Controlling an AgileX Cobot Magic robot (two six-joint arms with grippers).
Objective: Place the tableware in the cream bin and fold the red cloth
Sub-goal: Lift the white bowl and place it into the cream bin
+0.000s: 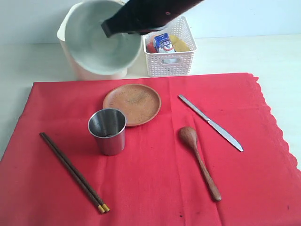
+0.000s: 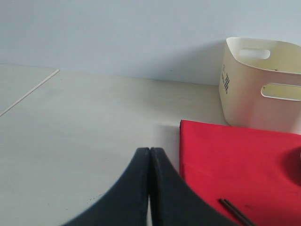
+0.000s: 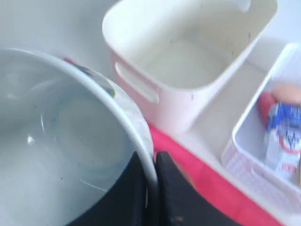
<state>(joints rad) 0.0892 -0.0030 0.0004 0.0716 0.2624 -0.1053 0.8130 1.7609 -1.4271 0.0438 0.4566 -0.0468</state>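
My right gripper (image 3: 151, 157) is shut on the rim of the pale green-white bowl (image 1: 96, 40) (image 3: 61, 141), which hangs tilted in front of the cream bin (image 1: 70, 59) (image 3: 188, 61). The red cloth (image 1: 155, 188) (image 2: 235, 165) lies flat, carrying the brown clay plate (image 1: 132, 103), the steel cup (image 1: 108, 131), the steel knife (image 1: 210, 122), the wooden spoon (image 1: 200, 162) and the dark chopsticks (image 1: 73, 172) (image 2: 235, 212). My left gripper (image 2: 150, 149) is shut and empty, held well above the bare table beside the cloth's edge.
A white lattice basket (image 1: 181, 63) (image 3: 244, 165) with a milk carton (image 1: 164, 43) and other food stands right of the cream bin. Pale table (image 2: 70, 141) surrounds the cloth. The cloth's scalloped edge (image 1: 277, 127) runs along the right.
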